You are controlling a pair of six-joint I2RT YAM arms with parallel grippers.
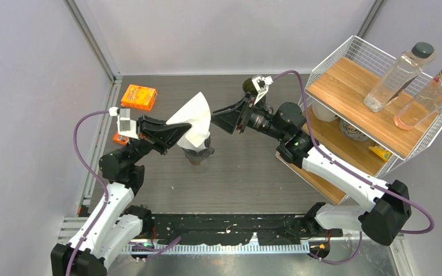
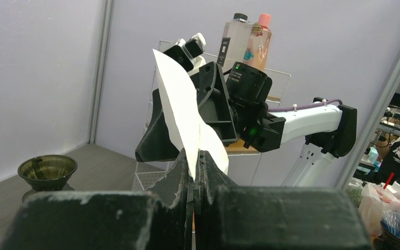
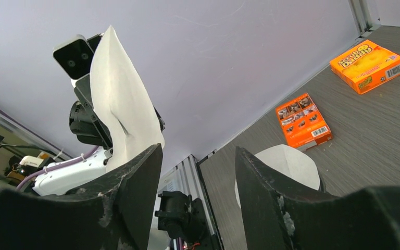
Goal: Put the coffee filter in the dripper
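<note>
Pinches coffee filter [image 1: 194, 118] upright in left fingers [image 1: 175, 133]; hovers right fingers [image 1: 216, 119] parted, empty, just right of it; needs dripper [image 1: 247, 85], far-right, nearer right fingers.

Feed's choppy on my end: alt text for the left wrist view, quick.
The left fingers are shut on a white coffee filter that stands up mid-frame, with the right arm's open fingers close behind it. The dark dripper stands apart at the lower left, no filter in it.
</note>
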